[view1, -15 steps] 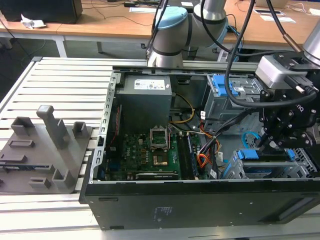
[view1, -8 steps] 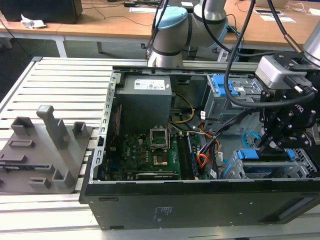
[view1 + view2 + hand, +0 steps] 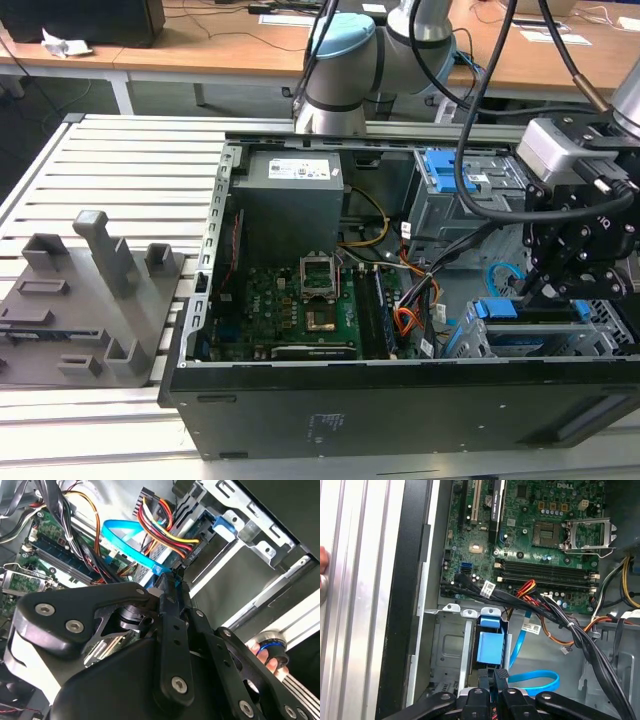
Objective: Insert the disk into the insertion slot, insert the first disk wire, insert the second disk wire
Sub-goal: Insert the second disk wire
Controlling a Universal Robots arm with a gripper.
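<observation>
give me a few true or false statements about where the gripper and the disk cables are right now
1. The gripper is inside the open computer case. True.
2. The light-blue cable lies coiled on the slotted table outside the case. False: it loops inside the case, close to the gripper.
3. The CPU socket on the motherboard is covered by a cooler. False: it is bare.
4. Orange-red and black wires run to a plug by the drive cage. True.
5. A grey fixture sits on the table at the exterior view's left. True.

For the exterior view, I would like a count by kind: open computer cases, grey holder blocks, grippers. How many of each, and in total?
open computer case: 1
grey holder block: 1
gripper: 1
Total: 3
</observation>
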